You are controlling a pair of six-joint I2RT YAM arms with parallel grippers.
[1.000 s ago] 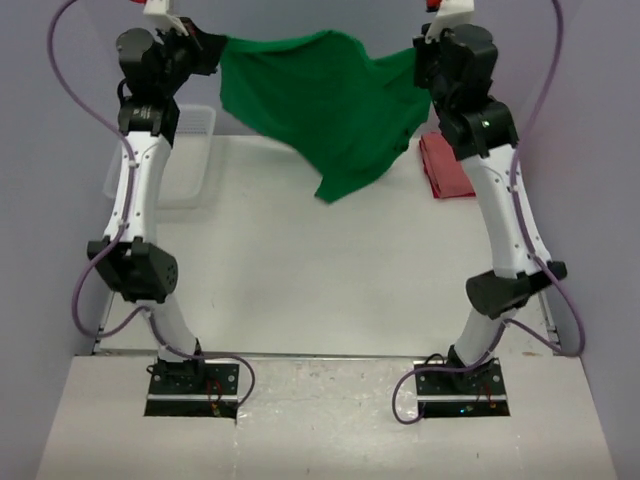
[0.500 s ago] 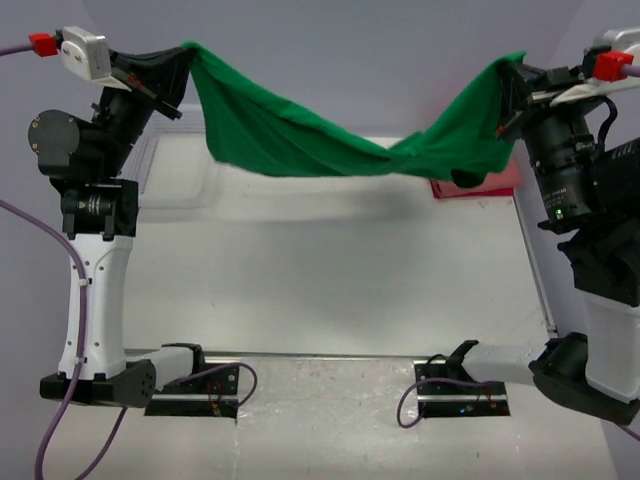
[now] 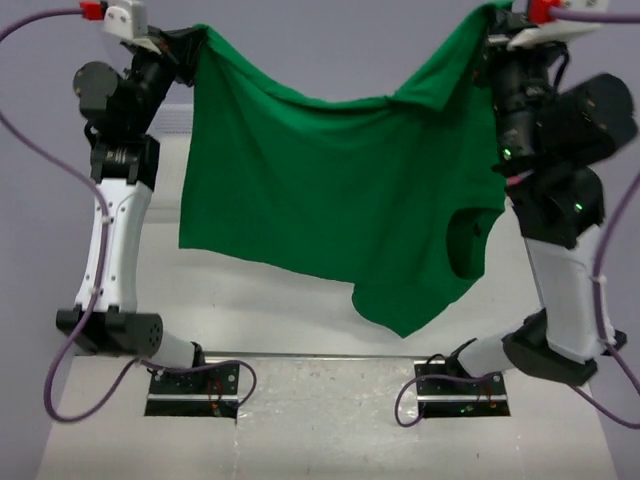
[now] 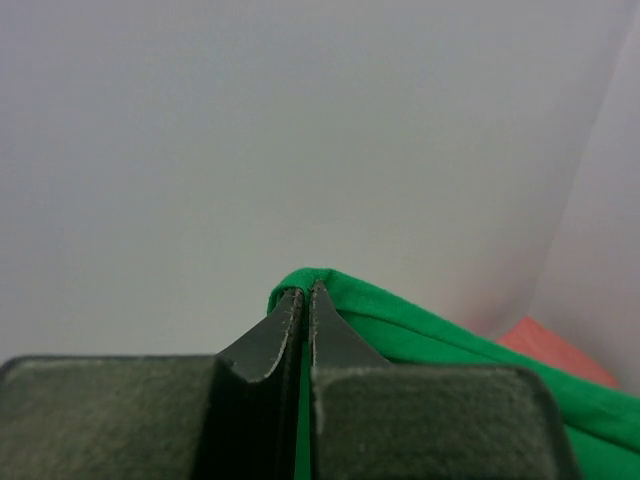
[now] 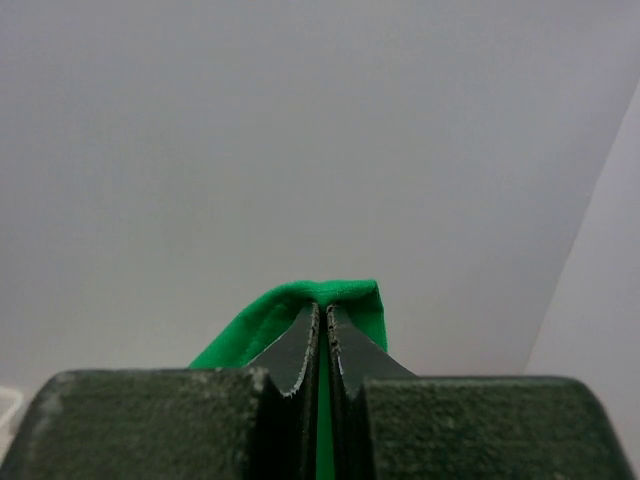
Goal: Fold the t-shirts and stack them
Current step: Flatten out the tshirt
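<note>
The green t-shirt (image 3: 320, 180) hangs in the air like a curtain between both raised arms, its lower edge dangling above the table and a sleeve opening showing at the lower right. My left gripper (image 3: 200, 42) is shut on its top left corner, and the green cloth (image 4: 400, 325) folds over the closed fingertips (image 4: 303, 292). At the top right corner my right gripper (image 3: 490, 25) is also shut, with cloth (image 5: 260, 320) pinched between its tips (image 5: 324, 308). The salmon-red t-shirt (image 4: 555, 350) shows only as a blurred patch in the left wrist view; in the top view the green shirt hides it.
The white table (image 3: 280, 310) lies below the hanging shirt. Both arm bases (image 3: 190, 385) are bolted at the near edge. Purple cables (image 3: 40, 190) loop out on either side. A pale wall fills both wrist views.
Both arms have lifted the shirt higher and toward the camera. It has gone from a sagging band to a wide sheet hanging flat.
</note>
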